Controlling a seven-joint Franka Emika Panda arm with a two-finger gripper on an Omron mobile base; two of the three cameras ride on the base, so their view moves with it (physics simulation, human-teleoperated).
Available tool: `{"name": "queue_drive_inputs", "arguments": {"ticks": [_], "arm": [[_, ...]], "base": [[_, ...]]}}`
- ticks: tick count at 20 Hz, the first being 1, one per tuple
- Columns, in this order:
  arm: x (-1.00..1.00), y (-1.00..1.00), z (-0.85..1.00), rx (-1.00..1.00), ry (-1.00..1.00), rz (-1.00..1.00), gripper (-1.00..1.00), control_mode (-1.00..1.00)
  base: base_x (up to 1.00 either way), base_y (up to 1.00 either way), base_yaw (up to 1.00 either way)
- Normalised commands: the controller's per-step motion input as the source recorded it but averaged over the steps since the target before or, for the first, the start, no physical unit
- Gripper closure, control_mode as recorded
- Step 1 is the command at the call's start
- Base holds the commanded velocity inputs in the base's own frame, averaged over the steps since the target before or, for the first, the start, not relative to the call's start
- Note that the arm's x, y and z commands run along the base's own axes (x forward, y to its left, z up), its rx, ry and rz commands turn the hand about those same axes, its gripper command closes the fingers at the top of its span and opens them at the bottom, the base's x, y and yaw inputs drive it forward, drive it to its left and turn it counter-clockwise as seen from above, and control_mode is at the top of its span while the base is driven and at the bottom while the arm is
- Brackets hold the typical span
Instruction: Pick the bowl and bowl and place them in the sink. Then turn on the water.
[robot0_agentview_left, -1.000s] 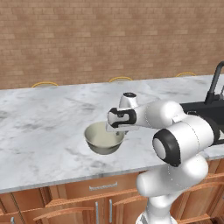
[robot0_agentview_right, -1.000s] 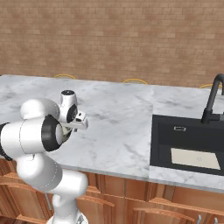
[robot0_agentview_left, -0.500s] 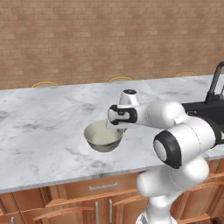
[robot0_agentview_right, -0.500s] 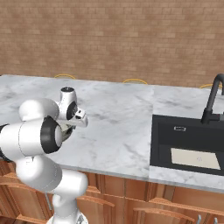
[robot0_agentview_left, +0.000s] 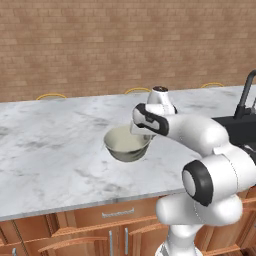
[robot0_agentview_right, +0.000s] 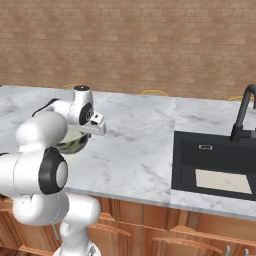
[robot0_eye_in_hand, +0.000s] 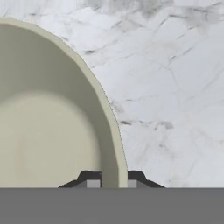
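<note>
— Brick wall behind, marble counter in front, wooden cabinets below. Starting at the left, what sits on the counter?

— From the left base camera, the left stretch is bare stone. Toward the middle is the bowl, cream inside, greyish outside, upright, apparently just off the stone with its shadow beneath. Past it the white arm reaches in from the lower right, and at the far right edge stands the black faucet.

— And the gripper?

— The gripper comes down on the bowl's right rim. In the hand camera the two dark fingertips stand narrow, one on each side of the rim wall, pinching it: one tip inside the bowl, the other outside over the marble.

— So it has hold of the bowl?

— Yes, clamped on the rim.

— What does the other side show?

— In the right base camera the arm fills the left, and the bowl peeks out behind it, partly hidden, under the gripper. Then a clear run of counter. At the right is the sink, a black basin set into the marble, with a pale rectangle on its floor and the faucet at its back edge.

— How far is the bowl from the sink?

— Well apart.
</note>
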Motion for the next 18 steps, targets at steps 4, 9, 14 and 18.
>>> {"name": "queue_drive_inputs", "arguments": {"ticks": [4,9,14,18], "arm": [[-0.09,-0.55,0.58,0.00,0.00,-0.05,1.00,-1.00],[-0.11,-0.61,0.46,0.00,0.00,-0.02,1.00,-1.00],[-0.34,-0.44,0.28,0.00,-0.02,-0.02,1.00,-1.00],[-0.43,-0.41,0.24,0.00,-0.01,-0.03,1.00,-1.00]], "base": [[0.00,0.00,0.00],[0.00,0.00,0.00],[0.00,0.00,0.00],[0.00,0.00,0.00]]}}
